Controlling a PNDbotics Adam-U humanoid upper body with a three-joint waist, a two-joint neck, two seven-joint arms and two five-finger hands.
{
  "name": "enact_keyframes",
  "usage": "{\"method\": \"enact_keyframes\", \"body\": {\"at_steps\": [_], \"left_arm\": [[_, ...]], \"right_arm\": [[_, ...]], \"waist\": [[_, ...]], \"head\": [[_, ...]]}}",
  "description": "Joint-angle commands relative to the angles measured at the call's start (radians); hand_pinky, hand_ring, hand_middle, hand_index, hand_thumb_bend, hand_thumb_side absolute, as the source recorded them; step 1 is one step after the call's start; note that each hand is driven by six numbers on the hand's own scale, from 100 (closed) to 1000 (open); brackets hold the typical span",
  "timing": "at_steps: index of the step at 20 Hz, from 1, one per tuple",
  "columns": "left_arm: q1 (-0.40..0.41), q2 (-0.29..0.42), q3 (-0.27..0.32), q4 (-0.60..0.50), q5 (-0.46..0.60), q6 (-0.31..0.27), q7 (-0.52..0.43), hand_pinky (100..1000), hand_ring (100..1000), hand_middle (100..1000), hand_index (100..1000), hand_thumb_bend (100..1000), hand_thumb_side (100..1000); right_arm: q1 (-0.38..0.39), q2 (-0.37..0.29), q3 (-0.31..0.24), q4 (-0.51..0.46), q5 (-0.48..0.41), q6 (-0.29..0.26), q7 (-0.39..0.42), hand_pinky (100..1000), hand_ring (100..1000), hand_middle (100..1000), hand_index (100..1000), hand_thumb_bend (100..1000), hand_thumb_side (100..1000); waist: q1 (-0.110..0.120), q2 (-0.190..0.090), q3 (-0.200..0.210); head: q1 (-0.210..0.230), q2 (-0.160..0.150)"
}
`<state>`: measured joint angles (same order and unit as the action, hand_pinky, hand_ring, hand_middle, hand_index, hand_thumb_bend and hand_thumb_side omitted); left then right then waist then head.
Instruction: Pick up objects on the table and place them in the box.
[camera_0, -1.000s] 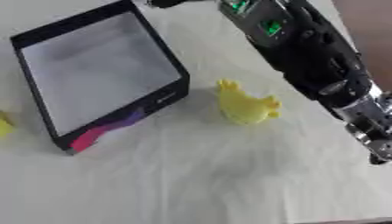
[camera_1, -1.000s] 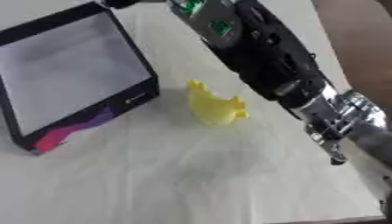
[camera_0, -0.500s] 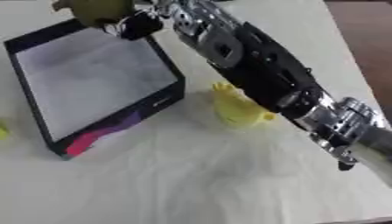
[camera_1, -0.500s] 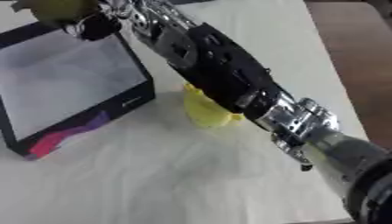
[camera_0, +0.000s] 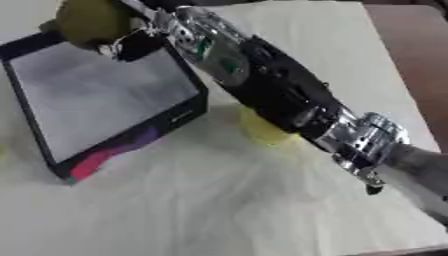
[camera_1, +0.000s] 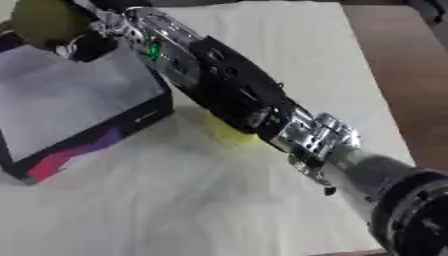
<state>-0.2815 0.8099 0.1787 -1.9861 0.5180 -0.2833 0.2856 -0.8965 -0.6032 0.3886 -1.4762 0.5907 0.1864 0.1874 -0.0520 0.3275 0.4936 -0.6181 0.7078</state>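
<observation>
Left eye view: our right hand (camera_0: 131, 42) reaches across the table (camera_0: 332, 55) to the far corner of the black box (camera_0: 105, 100), fingers apparently curled round an olive-green round object (camera_0: 92, 20) for dropping in, while a yellow toy (camera_0: 262, 131) waits beside the box under our forearm.

The cream counter (camera_0: 350, 60) is occupied by 1 black box (camera_0: 105, 100) and 2 yellow objects (camera_0: 262, 131), partly hidden.
</observation>
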Motion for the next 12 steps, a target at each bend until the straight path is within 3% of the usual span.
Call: {"method": "enact_keyframes", "body": {"at_steps": [1, 4, 6, 7, 12], "left_arm": [[-0.012, 0.036, 0.007, -0.014, 0.005, 0.002, -0.004, 834, 734, 752, 801, 100, 658], [-0.008, 0.032, 0.005, -0.014, 0.002, 0.009, -0.007, 834, 733, 752, 801, 100, 662], [-0.003, 0.031, 0.007, -0.014, 0.000, 0.012, -0.007, 834, 733, 752, 801, 100, 663], [-0.002, 0.030, 0.007, -0.014, -0.001, 0.012, -0.007, 834, 732, 752, 801, 100, 663], [0.004, 0.027, 0.009, -0.014, -0.004, 0.014, -0.006, 833, 731, 750, 800, 100, 669]], "right_arm": [[-0.011, -0.012, -0.001, -0.001, 0.012, -0.011, 0.005, 873, 807, 612, 721, 243, 505], [0.014, -0.008, 0.055, 0.049, 0.051, -0.050, 0.044, 877, 821, 627, 735, 247, 519], [0.015, -0.006, 0.061, 0.069, 0.076, -0.080, 0.074, 874, 839, 653, 759, 263, 531], [0.015, -0.005, 0.059, 0.075, 0.084, -0.095, 0.089, 877, 872, 681, 821, 339, 564], [0.018, -0.006, 0.044, 0.079, 0.085, -0.166, 0.166, 924, 967, 791, 902, 460, 567]], "waist": [[-0.011, -0.029, 0.006], [-0.015, -0.030, 0.009], [-0.015, -0.030, 0.007], [-0.015, -0.030, 0.006], [-0.016, -0.029, 0.002]], "head": [[-0.007, -0.010], [-0.008, -0.005], [-0.002, -0.006], [0.000, -0.007], [0.007, -0.007]]}}
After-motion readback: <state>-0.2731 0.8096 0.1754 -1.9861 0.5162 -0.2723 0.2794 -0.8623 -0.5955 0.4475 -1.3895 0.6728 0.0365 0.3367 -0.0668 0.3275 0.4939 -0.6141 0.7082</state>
